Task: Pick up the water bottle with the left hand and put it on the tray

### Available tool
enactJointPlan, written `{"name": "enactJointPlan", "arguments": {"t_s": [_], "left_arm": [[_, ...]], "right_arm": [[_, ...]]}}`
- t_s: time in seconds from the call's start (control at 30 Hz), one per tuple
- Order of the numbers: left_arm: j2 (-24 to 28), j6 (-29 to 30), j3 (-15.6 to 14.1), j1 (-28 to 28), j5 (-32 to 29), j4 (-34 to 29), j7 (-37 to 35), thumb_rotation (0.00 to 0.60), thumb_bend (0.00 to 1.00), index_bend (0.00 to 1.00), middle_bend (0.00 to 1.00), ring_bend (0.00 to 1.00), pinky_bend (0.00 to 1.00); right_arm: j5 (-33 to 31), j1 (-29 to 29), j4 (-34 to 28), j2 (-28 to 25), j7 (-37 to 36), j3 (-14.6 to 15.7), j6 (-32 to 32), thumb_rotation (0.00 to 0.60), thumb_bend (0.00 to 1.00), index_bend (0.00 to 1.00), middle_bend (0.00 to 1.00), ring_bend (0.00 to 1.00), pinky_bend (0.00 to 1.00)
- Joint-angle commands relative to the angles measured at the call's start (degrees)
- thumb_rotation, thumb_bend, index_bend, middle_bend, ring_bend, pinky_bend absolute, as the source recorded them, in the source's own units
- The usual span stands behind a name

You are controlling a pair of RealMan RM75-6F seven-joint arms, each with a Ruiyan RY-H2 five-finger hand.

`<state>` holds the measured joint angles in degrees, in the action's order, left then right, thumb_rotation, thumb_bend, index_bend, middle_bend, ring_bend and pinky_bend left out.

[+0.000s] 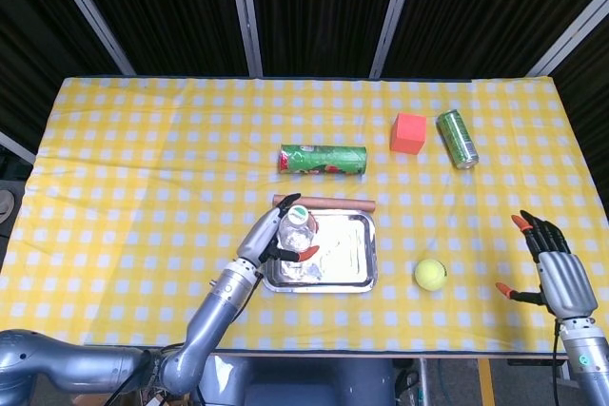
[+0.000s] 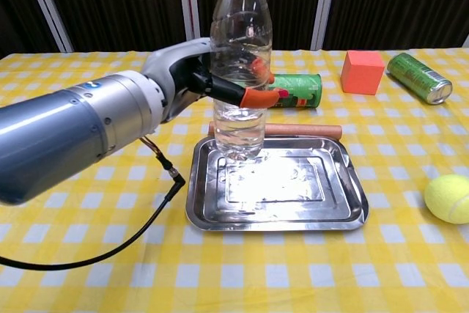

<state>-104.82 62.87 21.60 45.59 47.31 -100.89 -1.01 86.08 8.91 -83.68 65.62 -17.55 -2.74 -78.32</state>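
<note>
The clear water bottle [image 2: 240,64] with a white cap is held upright over the left end of the steel tray [image 2: 337,214], its base clear of the tray floor. My left hand [image 2: 201,78] grips it around the middle, orange fingertips [image 2: 258,97] wrapped over the front. From above, the bottle [image 1: 297,225] and left hand [image 1: 271,240] sit at the tray's [image 1: 357,278] left side. My right hand [image 1: 552,268] hovers at the table's right edge, fingers spread, holding nothing.
A wooden rod [image 2: 293,130] lies along the tray's far edge. Behind it lies a green chip can [image 2: 297,90]. An orange cube [image 2: 362,72] and a green drink can [image 2: 419,77] are at the back right. A tennis ball [image 2: 448,198] rests right of the tray.
</note>
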Motion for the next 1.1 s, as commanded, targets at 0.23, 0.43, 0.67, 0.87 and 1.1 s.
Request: {"name": "enactJointPlan", "arguments": {"t_s": [0.23, 0.43, 0.67, 0.87, 1.1], "left_arm": [[-4.83, 0.81, -1.57, 0.79, 1.72, 7.26, 0.87, 0.6, 0.48, 0.69, 0.59, 0.05, 0.04], [-7.17, -2.89, -1.37, 0.75, 2.37, 12.28, -2.92, 0.6, 0.48, 0.7, 0.58, 0.05, 0.04], [-8.28, -9.17, -2.19, 1.38, 4.94, 16.49, -6.8, 0.6, 0.45, 0.68, 0.55, 0.04, 0.04], [-7.86, -12.15, -3.23, 1.48, 6.74, 17.6, -7.88, 0.6, 0.42, 0.62, 0.5, 0.02, 0.03], [-5.1, -15.01, -4.8, 0.17, 10.29, 16.09, -11.04, 0.6, 0.22, 0.32, 0.33, 0.0, 0.0]], "right_arm": [[-0.58, -0.1, 0.41, 0.04, -0.12, -0.22, 0.12, 0.6, 0.05, 0.01, 0.0, 0.0, 0.0], [-0.47, -0.2, 0.66, -0.02, -0.67, -0.38, -0.3, 0.6, 0.05, 0.01, 0.0, 0.0, 0.0], [-1.11, -0.09, 1.13, 0.07, -0.27, -0.58, 0.27, 0.6, 0.05, 0.01, 0.0, 0.0, 0.0], [-1.0, -0.05, 1.4, 0.24, -0.56, -0.63, 0.23, 0.6, 0.05, 0.01, 0.0, 0.0, 0.0], [-0.72, -0.02, 1.29, 0.13, -1.0, -0.46, 0.39, 0.6, 0.05, 0.01, 0.0, 0.0, 0.0]]}}
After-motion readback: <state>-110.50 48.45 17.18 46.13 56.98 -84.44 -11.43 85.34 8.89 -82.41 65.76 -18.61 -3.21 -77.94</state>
